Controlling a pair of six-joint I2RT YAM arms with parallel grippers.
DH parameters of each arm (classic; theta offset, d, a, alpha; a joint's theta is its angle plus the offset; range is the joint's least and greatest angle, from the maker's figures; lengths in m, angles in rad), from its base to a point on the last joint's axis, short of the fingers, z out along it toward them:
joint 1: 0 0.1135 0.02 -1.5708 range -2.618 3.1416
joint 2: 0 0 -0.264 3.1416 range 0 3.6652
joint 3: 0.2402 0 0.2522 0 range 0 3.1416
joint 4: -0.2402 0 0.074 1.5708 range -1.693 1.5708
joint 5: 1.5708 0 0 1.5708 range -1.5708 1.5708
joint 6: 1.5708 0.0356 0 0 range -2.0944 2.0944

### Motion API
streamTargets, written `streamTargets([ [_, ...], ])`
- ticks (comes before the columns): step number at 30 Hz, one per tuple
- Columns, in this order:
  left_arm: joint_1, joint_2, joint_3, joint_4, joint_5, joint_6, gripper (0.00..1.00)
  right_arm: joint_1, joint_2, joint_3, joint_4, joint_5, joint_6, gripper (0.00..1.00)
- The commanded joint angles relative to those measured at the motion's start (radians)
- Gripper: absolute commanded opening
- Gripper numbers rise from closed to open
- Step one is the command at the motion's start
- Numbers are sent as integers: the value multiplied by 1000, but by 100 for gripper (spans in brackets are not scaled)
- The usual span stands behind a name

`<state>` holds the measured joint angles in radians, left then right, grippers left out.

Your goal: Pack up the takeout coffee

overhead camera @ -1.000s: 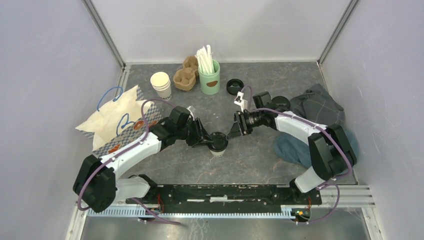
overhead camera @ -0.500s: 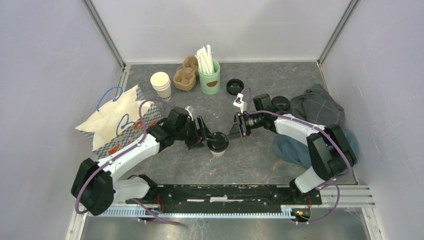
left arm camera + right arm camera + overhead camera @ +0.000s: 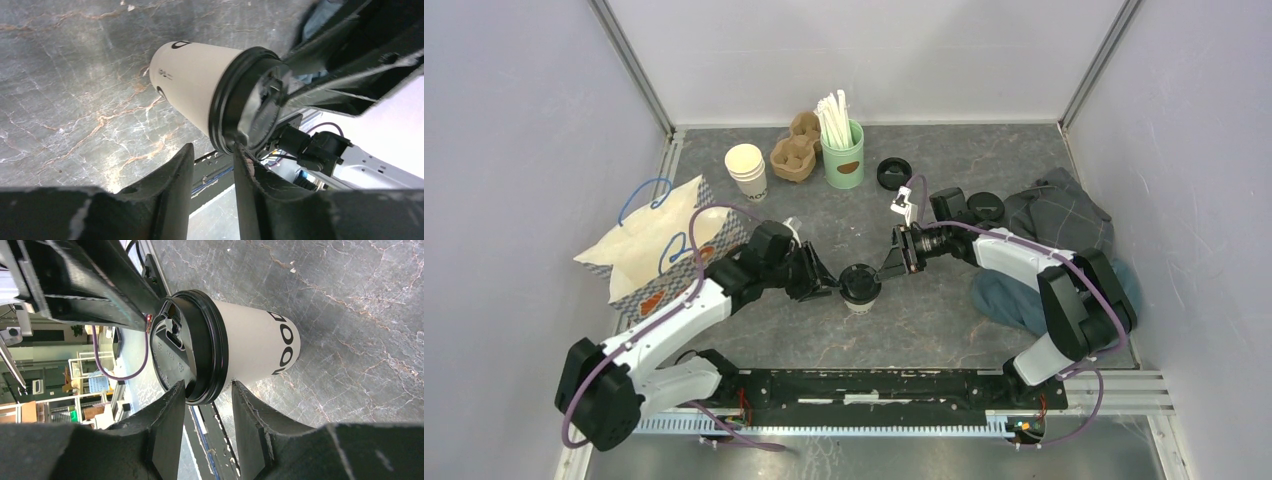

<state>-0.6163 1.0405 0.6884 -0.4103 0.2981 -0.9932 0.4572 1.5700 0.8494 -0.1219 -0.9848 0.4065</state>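
Takeout coffee point(image 3: 195, 85) perhaps against left pincer point(image 3: 212, 152)

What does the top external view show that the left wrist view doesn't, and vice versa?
Only the top external view: the paper bag, stacked cups, cup carrier, straw holder and loose lid. Only the left wrist view: small print on the cup's side. Both: the takeout coffee standing on the table, the right gripper at its lid.
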Motion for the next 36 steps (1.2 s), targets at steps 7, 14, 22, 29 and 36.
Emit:
streamTargets([
  [7,4,83,8,39,33,-8,37,2,-7,27,4,26,-20,44],
  [14,3,126,25,5,17,19,33,2,-4,20,2,36,-23,43],
  [22,-7,190,21,-132,-89,131,28,-10,12,-20,4,88,-10,38],
  [29,-18,245,-50,-154,-143,179,24,-58,26,-58,10,99,-15,38],
  [36,-31,276,-14,-181,-175,209,24,-61,32,-53,14,94,-13,43],
])
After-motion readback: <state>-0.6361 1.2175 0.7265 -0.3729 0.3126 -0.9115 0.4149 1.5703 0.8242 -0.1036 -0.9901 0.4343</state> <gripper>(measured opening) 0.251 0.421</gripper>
